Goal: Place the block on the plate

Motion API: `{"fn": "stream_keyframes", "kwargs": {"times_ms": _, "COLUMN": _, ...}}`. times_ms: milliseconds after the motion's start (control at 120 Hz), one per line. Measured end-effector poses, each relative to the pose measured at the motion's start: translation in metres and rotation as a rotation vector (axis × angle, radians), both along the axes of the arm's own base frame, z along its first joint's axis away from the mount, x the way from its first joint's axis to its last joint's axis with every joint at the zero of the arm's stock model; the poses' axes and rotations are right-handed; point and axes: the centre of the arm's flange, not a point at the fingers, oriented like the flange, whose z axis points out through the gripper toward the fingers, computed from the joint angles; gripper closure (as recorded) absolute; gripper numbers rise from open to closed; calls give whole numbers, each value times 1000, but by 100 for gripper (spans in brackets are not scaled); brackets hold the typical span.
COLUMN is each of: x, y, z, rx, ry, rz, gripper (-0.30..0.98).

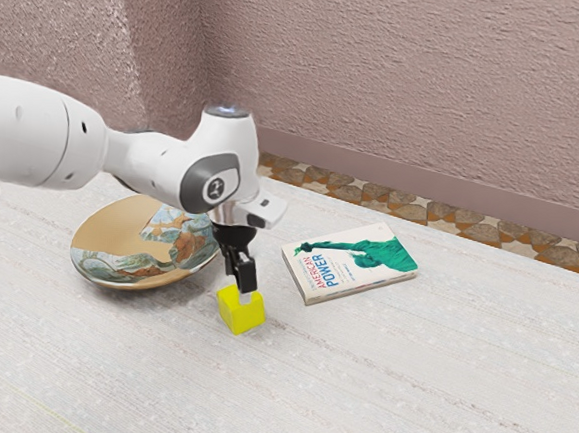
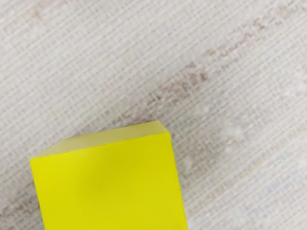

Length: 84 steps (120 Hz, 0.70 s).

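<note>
Fingers clenched or released, I cannot tell, at the smooth, yellow, square-edged block; it is between the round, painted plate and the flat, rectangular book, above coarsely woven-looking tabletop.

Rough, dusty-pink walls, seen over my remote feed, meet in a corner beyond the far edge of the table, where smooth skirting borders brown-and-tan, stone-patterned floor. Soft light falls across the table's pale surface, faintly streaked with reddish brown
</note>
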Motion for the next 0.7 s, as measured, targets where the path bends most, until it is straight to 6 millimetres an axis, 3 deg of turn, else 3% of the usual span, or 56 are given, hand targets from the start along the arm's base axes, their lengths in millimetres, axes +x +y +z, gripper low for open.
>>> {"fn": "stream_keyframes", "kwargs": {"times_ms": 433, "x": 3, "y": 17, "z": -7, "rx": -17, "ry": -41, "rz": 4, "gripper": 0}}
{"fn": "stream_keyframes", "kwargs": {"times_ms": 700, "x": 3, "y": 13, "z": -38, "rx": -21, "ry": -10, "rz": -3, "gripper": 0}}
